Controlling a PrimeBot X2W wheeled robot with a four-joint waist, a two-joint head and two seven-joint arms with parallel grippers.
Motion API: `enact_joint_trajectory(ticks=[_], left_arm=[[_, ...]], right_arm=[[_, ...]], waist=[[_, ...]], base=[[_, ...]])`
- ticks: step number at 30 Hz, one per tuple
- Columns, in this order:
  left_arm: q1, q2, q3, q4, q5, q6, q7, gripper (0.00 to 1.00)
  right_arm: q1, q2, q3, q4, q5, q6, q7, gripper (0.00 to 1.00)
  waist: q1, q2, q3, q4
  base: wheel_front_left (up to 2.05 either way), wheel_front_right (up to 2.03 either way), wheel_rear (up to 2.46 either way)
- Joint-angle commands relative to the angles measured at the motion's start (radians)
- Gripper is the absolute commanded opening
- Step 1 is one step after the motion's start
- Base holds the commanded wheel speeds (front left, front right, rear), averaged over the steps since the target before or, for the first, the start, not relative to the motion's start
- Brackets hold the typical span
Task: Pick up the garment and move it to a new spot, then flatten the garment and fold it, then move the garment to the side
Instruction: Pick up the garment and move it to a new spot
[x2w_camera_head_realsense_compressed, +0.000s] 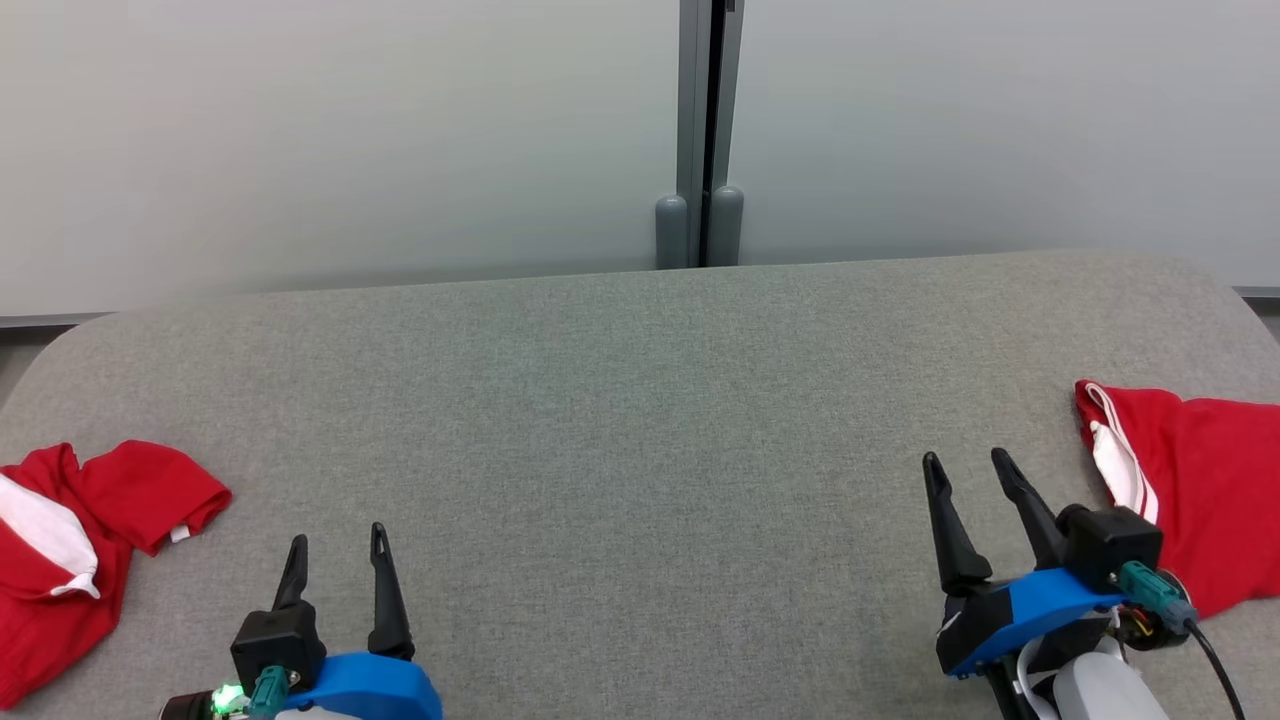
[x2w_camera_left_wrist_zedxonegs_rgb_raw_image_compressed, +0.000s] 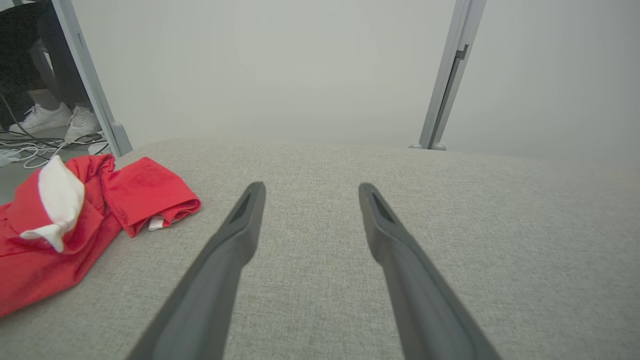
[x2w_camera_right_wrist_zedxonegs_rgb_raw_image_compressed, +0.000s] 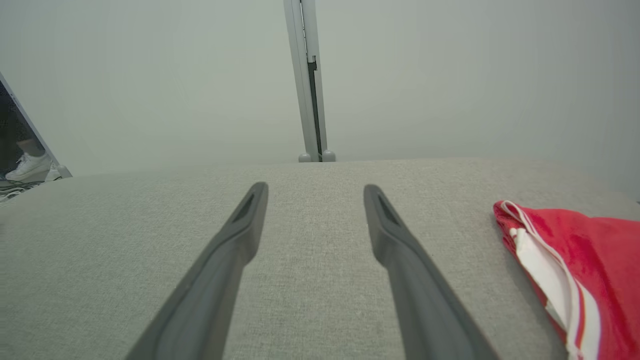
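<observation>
Red crumpled garment (x2w_camera_head_realsense_compressed: 105, 545) at left, sleeve (x2w_camera_head_realsense_compressed: 165, 495) pointing right, left fingers (x2w_camera_head_realsense_compressed: 384, 590) and right fingers (x2w_camera_head_realsense_compressed: 948, 525) wide, empty

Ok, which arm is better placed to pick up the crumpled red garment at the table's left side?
Probably left. The left gripper, jaws open, sits close beside the crumpled red garment with bare table between. The right gripper is at the far side, by the other red garment.

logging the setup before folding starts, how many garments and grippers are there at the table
red garments: 2, left garment, right garment
grippers: 2, left gripper, right gripper, both open, fingers empty
total: 4
</observation>
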Motion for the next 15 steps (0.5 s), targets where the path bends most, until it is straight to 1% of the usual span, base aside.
enact_joint_trajectory(ticks=[1,10,15], left_arm=[[0.009,0.0,0.006,-0.007,-0.003,-0.001,0.0,1.0],[0.019,0.0,0.006,-0.011,-0.005,-0.006,0.0,1.0],[0.014,0.0,0.001,-0.01,-0.008,0.001,0.0,1.0]], right_arm=[[0.024,-0.002,0.003,0.007,0.017,0.0,-0.004,1.0],[0.026,-0.002,0.004,0.0,0.019,0.0,-0.004,1.0],[0.031,-0.001,0.015,0.001,0.017,0.0,-0.004,1.0]], waist=[[0.0002,0.0002,-0.002,0.0],[0.0002,0.0002,-0.003,0.013],[0.0002,0.0002,-0.001,0.048]], base=[[0.0,0.0,0.0],[0.0,0.0,0.0],[0.0,0.0,0.0]])
